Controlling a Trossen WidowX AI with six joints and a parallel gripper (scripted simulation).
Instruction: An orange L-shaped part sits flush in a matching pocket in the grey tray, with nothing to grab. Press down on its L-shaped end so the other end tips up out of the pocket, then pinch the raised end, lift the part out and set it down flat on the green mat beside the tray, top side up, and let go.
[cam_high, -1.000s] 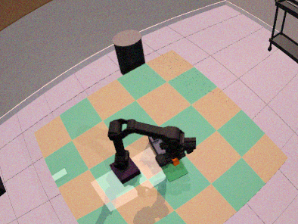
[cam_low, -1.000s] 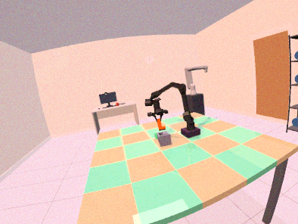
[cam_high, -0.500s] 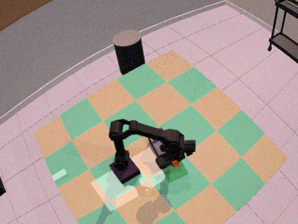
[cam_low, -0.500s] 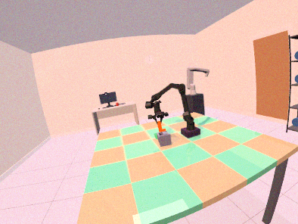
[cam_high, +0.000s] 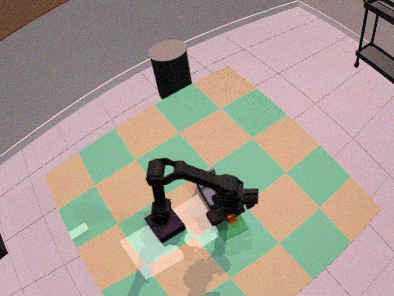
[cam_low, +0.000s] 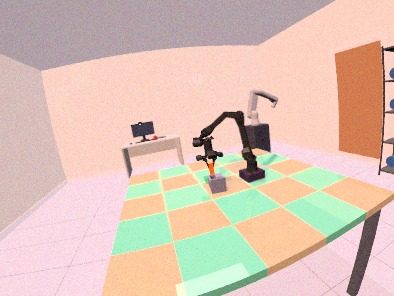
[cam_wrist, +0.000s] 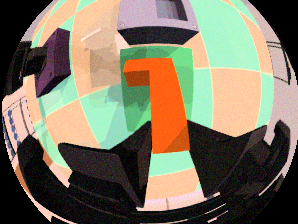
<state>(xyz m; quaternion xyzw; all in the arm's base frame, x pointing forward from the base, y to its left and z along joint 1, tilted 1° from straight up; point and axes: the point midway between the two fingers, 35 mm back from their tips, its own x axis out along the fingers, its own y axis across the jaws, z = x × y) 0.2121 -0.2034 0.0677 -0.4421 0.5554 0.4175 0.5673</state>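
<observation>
Orange part (cam_high: 231, 218) peeks out under the black gripper (cam_high: 226, 216), right over the green mat (cam_high: 236, 228) on the table. From the side view, the jaws pinch its top end and it hangs behind the grey tray (cam_low: 217, 183). From the wrist view, the carrying step looks underway; next I think it must go down flat on the mat, then be let go.

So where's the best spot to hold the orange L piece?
By its plain straight end, from above, where the tool already pinches the orange L piece. It hangs long-ways with the L-shaped foot lowest, over the green mat.
</observation>
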